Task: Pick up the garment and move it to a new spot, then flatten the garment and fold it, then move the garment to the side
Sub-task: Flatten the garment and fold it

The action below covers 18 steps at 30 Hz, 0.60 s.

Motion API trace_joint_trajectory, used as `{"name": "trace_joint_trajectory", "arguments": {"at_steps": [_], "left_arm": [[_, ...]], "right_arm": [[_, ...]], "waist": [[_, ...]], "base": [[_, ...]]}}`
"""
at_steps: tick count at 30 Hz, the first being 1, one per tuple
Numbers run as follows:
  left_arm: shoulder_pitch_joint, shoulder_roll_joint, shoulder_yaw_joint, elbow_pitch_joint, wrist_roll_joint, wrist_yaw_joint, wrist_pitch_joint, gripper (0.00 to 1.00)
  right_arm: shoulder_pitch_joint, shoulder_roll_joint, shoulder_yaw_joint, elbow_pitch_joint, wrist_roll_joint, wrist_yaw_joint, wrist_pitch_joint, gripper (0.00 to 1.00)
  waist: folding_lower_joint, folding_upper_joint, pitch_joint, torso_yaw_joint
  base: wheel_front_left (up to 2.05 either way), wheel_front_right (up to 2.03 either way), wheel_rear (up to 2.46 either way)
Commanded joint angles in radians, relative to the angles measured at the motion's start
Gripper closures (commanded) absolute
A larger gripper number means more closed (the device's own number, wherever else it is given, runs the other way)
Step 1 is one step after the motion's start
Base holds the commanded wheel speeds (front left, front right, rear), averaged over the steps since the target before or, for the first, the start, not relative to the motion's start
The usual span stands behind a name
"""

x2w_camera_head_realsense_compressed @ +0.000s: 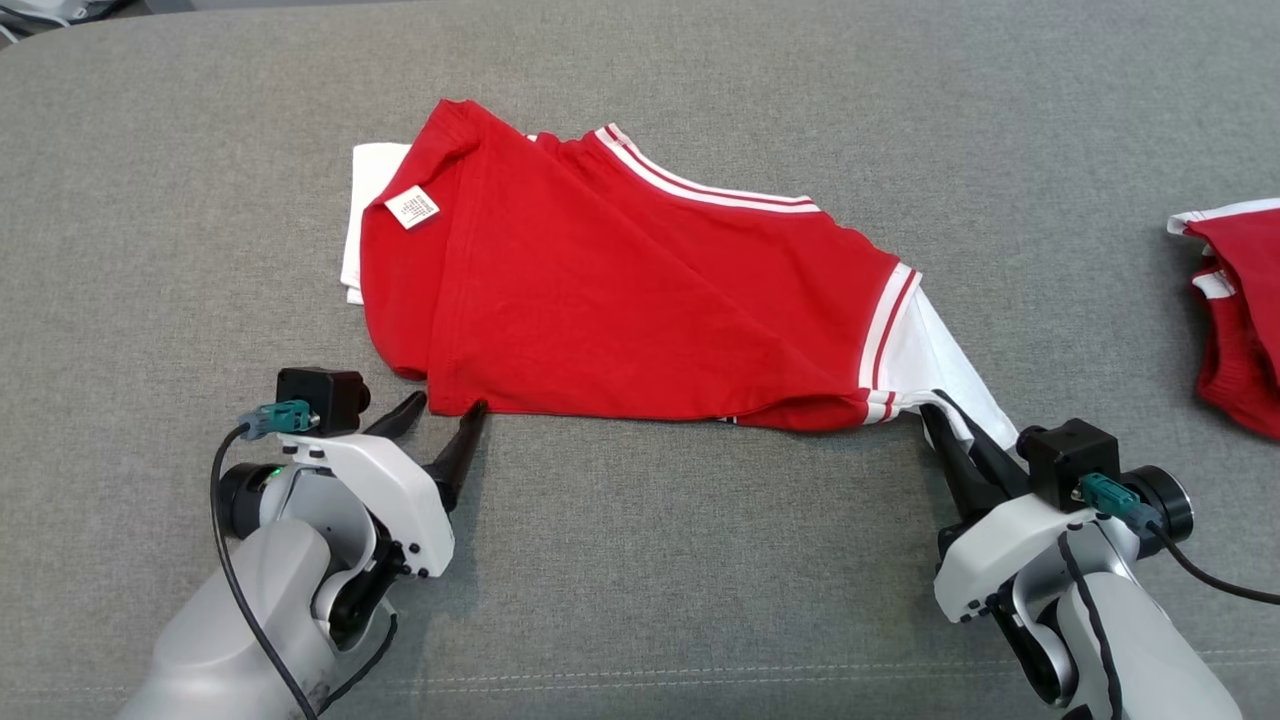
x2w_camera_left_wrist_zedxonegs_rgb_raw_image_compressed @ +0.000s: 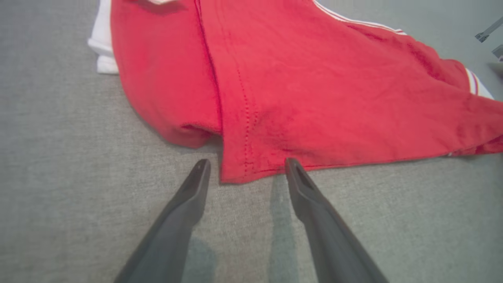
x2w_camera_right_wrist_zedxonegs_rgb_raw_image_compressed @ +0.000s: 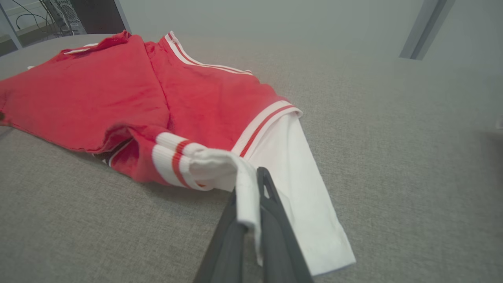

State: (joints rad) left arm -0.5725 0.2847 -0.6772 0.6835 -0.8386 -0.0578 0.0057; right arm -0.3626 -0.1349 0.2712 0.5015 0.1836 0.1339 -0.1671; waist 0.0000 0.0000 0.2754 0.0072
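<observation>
Garment hem sits between spread left jaws — right jaws pinch its sleeve.

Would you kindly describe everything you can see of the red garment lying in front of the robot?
The garment is a red knit-looking top with white-and-red striped trim, a white sleeve at its right end and more white cloth at its left. It lies folded and creased on the grey fabric surface, a white care label showing near its far left corner. The right claw is shut on the bunched sleeve; the open left claw straddles its near hem corner, not yet gripping.
</observation>
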Motion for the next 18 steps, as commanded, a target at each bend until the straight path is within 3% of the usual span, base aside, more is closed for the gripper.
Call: {"name": "trace_joint_trajectory", "arguments": {"at_steps": [1,12,18], "left_arm": [[-0.056,0.021,0.035,0.000,-0.006,-0.009,-0.025,1.00],[-0.033,0.004,0.021,0.068,-0.014,-0.044,-0.099,1.00],[0.144,0.032,0.022,-0.121,-0.064,-0.040,-0.108,1.00]], "right_arm": [[-0.012,-0.002,0.022,-0.016,-0.006,-0.003,-0.013,1.00],[-0.001,-0.002,0.019,-0.003,0.001,-0.003,-0.015,1.00],[0.105,-0.032,-0.002,-0.070,0.028,-0.003,0.028,1.00]], "waist": [[0.0000,0.0000,0.002,0.001],[0.0000,0.0000,-0.010,0.004],[0.0000,0.0000,-0.016,0.020]], "base": [[0.00,0.00,0.00],[0.00,0.00,0.00],[0.00,0.00,0.00]]}}
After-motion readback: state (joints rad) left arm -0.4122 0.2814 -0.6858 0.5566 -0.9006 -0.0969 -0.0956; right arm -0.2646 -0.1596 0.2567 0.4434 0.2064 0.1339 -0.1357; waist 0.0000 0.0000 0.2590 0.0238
